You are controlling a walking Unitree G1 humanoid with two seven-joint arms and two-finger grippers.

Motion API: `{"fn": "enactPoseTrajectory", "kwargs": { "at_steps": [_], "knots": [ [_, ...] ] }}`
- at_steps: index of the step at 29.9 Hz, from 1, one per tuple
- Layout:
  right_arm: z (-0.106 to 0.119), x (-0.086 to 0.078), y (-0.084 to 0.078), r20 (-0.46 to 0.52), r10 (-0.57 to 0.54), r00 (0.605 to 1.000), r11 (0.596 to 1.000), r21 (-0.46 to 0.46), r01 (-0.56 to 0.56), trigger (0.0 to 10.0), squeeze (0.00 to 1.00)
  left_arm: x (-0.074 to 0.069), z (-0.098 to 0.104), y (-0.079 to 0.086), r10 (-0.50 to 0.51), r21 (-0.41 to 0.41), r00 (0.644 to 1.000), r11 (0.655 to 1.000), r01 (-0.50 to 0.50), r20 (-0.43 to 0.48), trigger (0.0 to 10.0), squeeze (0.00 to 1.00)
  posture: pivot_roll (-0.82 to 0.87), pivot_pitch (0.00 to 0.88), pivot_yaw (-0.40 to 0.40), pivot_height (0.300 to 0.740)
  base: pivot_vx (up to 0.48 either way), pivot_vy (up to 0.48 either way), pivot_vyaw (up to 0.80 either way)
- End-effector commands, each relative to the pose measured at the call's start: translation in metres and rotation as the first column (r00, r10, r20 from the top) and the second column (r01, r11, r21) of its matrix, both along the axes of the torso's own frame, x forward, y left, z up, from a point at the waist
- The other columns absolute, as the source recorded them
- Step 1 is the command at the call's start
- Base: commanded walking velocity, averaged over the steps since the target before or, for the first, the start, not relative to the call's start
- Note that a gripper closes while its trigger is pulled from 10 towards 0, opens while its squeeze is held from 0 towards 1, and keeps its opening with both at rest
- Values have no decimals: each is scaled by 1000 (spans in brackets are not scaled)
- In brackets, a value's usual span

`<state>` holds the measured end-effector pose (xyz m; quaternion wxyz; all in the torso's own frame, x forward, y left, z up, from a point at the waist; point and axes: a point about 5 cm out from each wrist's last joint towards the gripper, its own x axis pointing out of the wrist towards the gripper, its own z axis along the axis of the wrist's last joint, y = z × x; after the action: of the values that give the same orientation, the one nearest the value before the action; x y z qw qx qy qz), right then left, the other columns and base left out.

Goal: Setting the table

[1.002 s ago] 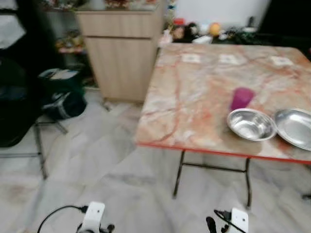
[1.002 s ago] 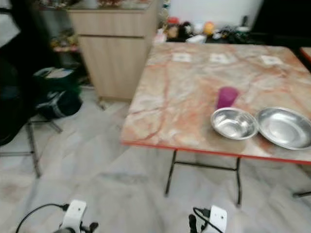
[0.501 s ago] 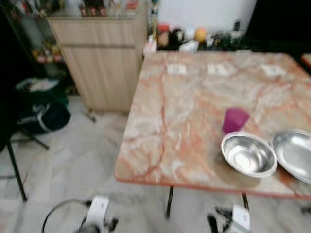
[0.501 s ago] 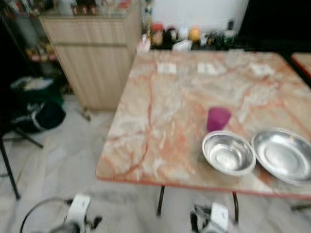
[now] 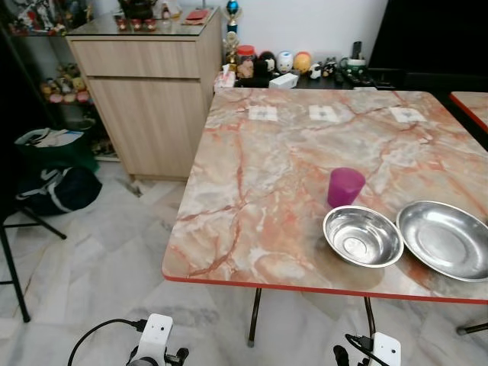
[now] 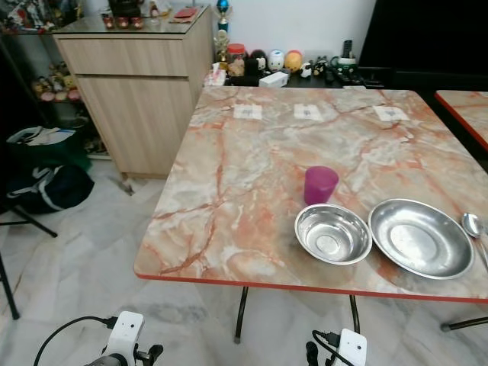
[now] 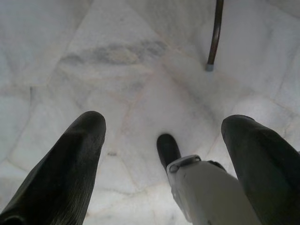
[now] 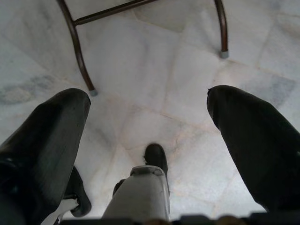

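Note:
A marble-patterned table (image 5: 259, 191) with a red edge stands before me. On its near right part are a purple cup (image 5: 345, 187), a small steel bowl (image 5: 363, 235) in front of it, and a wider steel dish (image 5: 446, 239) to the right. A spoon (image 6: 473, 226) lies at the far right edge. Both arms are held well above the floor, in front of the table. My left gripper (image 7: 164, 124) is open over the marble floor with nothing between its fingers. My right gripper (image 8: 147, 96) is open too, near the table's legs (image 8: 77, 51).
A wooden cabinet (image 5: 152, 99) stands left of the table, with a dark bag (image 5: 57, 187) and a black chair leg (image 5: 11, 267) further left. Figurines and jars (image 5: 282, 61) line a low shelf behind the table. Another red-edged table (image 5: 469, 103) is at the right.
The camera has come closer to the table and steadied, so the picture is sharp. The cup, bowl and dish have not moved. Both arms are still held well above the floor.

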<state>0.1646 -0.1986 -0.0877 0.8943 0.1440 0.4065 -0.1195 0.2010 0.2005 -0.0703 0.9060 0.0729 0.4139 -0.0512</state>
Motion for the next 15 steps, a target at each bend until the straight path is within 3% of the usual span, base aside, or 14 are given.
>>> {"fn": "enactPoseTrajectory", "kwargs": {
  "at_steps": [1, 4, 7, 12, 13, 15],
  "knots": [
    [5, 7, -1, 47, 5, 999, 1000, -17, -4, 10000, 0, -4, -2, 2, 4, 6, 1000, 1000, -4, -17, 10000, 0, 56, 0, -26, 740, 0, 0, 0],
    [12, 12, -5, 153, -14, 988, 998, -63, 24, 10000, 0, -5, -3, 3, 8, 8, 1000, 1000, -8, -19, 10000, 0, 47, 0, -35, 740, 0, 0, 0],
    [16, 5, -10, 230, -62, 971, 993, -87, 84, 10000, 0, -6, -3, 3, 11, 9, 1000, 1000, -10, -21, 10000, 0, 45, 0, -36, 740, 0, 0, 0],
    [17, -22, -21, 295, -154, 943, 972, -124, 198, 10000, 0, -7, -4, 2, 5, 8, 1000, 1000, -5, -24, 10000, 0, 20, 0, -36, 740, 0, 0, 0],
    [21, -36, -23, 326, -169, 930, 963, -147, 227, 10000, 0, -7, -4, 1, 1, 8, 1000, 1000, -1, -25, 10000, 0, 14, 0, -38, 740, 0, 0, 0],
    [23, -41, -23, 337, -167, 927, 961, -156, 230, 10000, 0, -7, -4, 1, 0, 7, 1000, 1000, 1, -24, 10000, 0, 14, 0, -38, 740, 0, 0, 0]
  ]
}}
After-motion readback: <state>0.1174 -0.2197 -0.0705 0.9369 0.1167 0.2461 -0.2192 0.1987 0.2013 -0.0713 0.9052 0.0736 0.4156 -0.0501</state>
